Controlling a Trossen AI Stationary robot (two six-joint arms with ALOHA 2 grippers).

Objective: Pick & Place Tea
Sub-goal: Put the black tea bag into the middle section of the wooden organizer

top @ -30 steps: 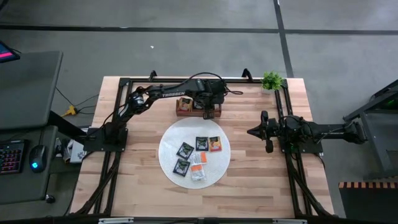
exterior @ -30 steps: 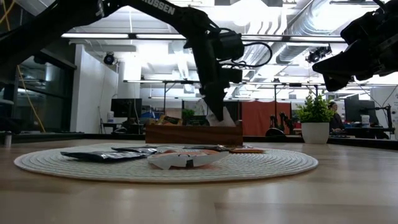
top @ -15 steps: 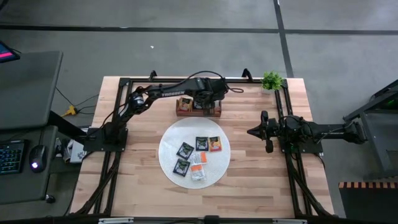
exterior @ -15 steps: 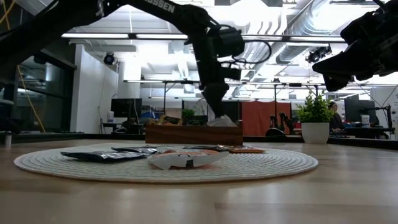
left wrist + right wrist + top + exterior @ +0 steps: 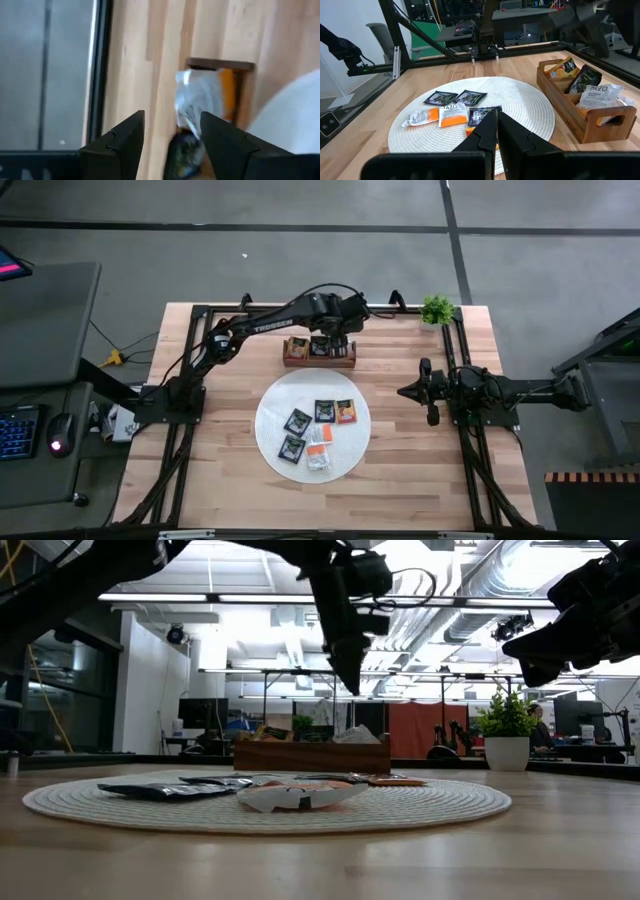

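Note:
Several tea sachets lie flat on the round white mat point(image 5: 270, 405): black ones point(image 5: 297, 421), an orange one point(image 5: 345, 411) and two white ones with orange ends. The brown wooden tray point(image 5: 318, 361) at the far edge holds an orange sachet point(image 5: 559, 68), a black one point(image 5: 587, 77) and a white one point(image 5: 599, 96), which leans in the right-end compartment. My left gripper point(image 5: 172, 117) hangs open above that end of the tray point(image 5: 312, 755), clear of the white sachet point(image 5: 355, 734). My right gripper point(image 5: 496, 120) waits shut at the right side of the table.
A small potted plant point(image 5: 437, 309) stands at the table's far right corner. Black frame rails point(image 5: 300, 307) run along the far edge behind the tray. Bare wood lies near the front edge point(image 5: 320, 500) and left of the mat.
My left gripper has let go of the white sachet and risen straight up from the tray's right end. The sachet stays in the tray, leaning with its top above the wall.

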